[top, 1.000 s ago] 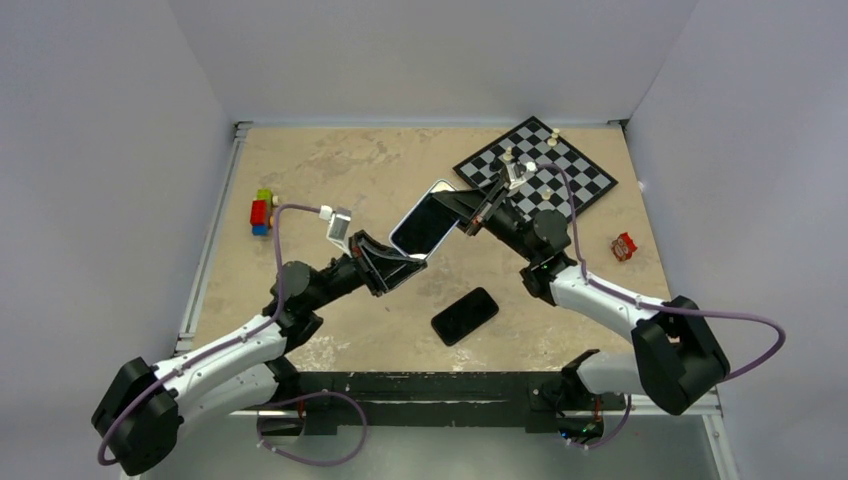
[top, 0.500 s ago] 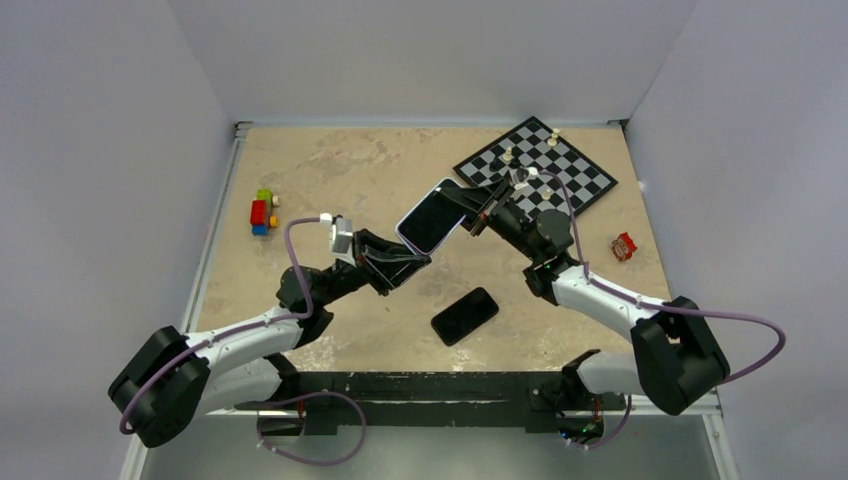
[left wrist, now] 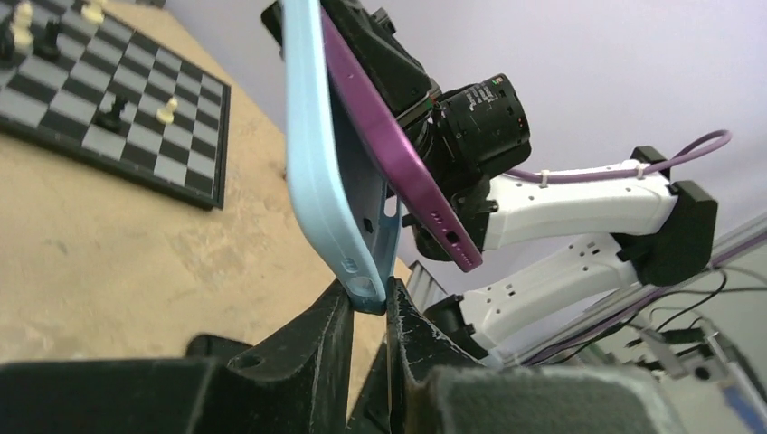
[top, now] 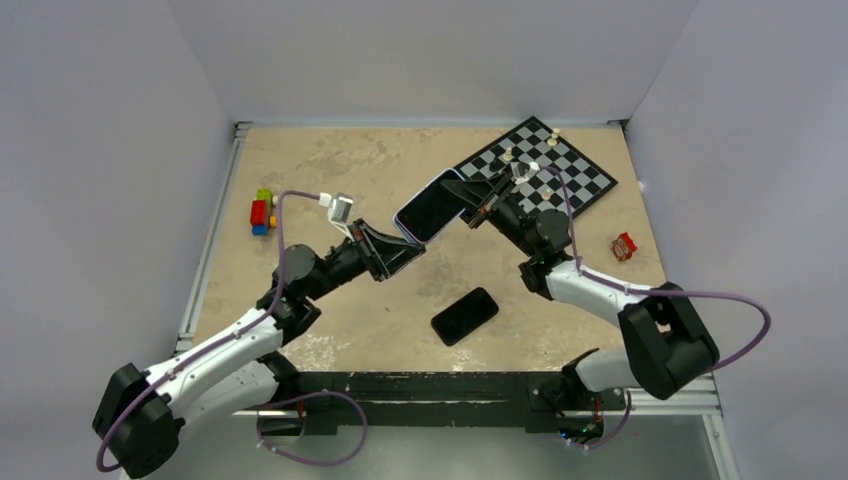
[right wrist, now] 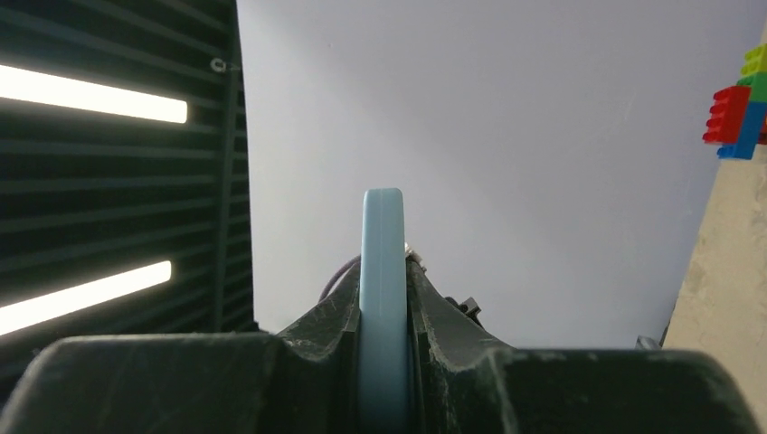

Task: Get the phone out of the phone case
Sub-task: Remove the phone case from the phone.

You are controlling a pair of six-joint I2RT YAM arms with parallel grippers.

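And there it was, the left gripper [left wrist: 368, 304] clamped tight on the bottom corner of the pale blue phone case [left wrist: 312, 154], both black fingers [left wrist: 317, 339] pressed against it. The case stood nearly upright, bowed a little. The purple phone [left wrist: 407, 176] had its lower end sprung clear of the case, a gap showing between them, while the top ends met. Behind the phone sat the right arm [left wrist: 579, 194], white links and a purple cable [left wrist: 696, 145]. Off right, a chessboard [left wrist: 108, 127] with a few pieces lay on the tan table [left wrist: 108, 262].
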